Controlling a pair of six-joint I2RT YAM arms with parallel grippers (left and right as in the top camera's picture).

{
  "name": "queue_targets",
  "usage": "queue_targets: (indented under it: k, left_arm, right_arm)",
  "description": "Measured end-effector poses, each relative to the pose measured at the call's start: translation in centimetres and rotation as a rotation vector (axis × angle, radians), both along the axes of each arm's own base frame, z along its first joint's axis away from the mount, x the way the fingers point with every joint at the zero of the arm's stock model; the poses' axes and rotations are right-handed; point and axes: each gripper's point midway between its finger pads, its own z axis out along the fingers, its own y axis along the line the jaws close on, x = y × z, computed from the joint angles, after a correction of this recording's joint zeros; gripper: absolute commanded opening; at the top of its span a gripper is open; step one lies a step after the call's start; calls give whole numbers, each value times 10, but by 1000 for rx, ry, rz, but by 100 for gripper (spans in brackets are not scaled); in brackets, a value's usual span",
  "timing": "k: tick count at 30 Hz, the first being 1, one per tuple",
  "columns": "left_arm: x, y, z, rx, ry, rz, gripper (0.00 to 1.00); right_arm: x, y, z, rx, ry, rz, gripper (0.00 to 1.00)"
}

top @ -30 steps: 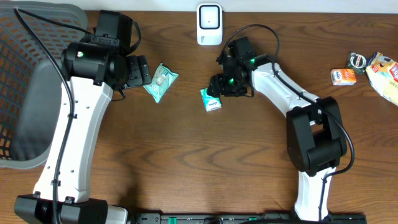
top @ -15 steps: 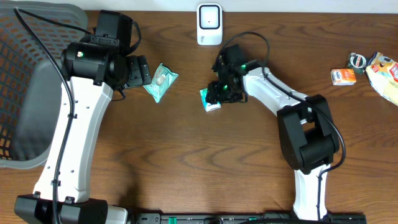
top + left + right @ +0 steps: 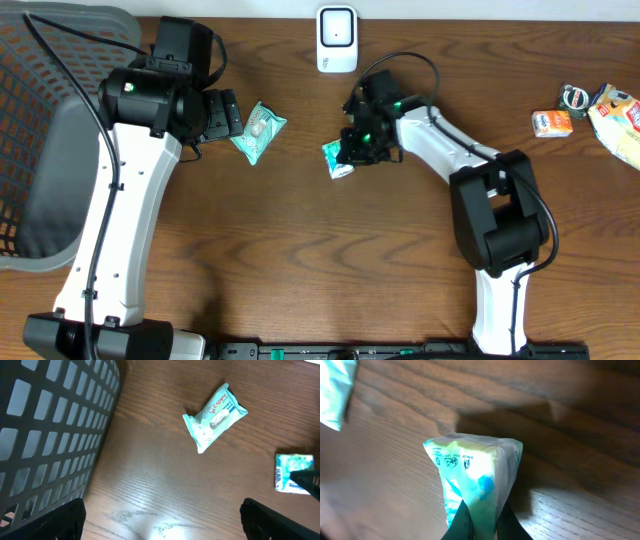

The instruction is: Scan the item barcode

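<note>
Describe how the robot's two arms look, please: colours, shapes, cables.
The left arm and right arm have white link shells and black rounded joint housings. A thin black cable loops along each. Green lights glow near the right end effector, which is black.

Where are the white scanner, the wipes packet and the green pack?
white scanner [image 3: 337, 38], overhead view, front face.
wipes packet [image 3: 216, 416], left wrist view, wrapper middle.
green pack [image 3: 472, 472], right wrist view, crumpled wrapper middle.

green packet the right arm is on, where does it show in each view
overhead: green packet, centre, below the white scanner, in the right gripper.
left wrist: far right edge.
right wrist: centre, pinched between the fingers.
shared landmark: teal wipes pack, to its left.
</note>
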Motion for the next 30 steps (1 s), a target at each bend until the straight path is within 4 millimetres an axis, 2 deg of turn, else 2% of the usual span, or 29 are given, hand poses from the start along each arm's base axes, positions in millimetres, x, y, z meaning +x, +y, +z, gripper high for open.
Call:
queue_targets:
  k: [9, 12, 16, 19, 22, 30]
  left_arm:
    - [0, 0, 0, 0, 0, 0, 98]
    - [0, 0, 0, 0, 0, 0, 97]
    - [0, 0, 0, 0, 0, 0, 98]
    - [0, 0, 0, 0, 0, 0, 97]
    - [0, 0, 0, 0, 0, 0, 98]
    - [0, 0, 0, 0, 0, 0, 98]
  right_arm:
    - [23, -27, 20, 195, 30, -78, 1]
    - [37, -26, 40, 339, -16, -58, 1]
    - [48, -20, 77, 560, -104, 29, 1]
    - [43, -10, 109, 735, -160, 144, 1]
    - [32, -5, 131, 864, -167, 229, 1]
    - [18, -2, 148, 973, -139, 294, 1]
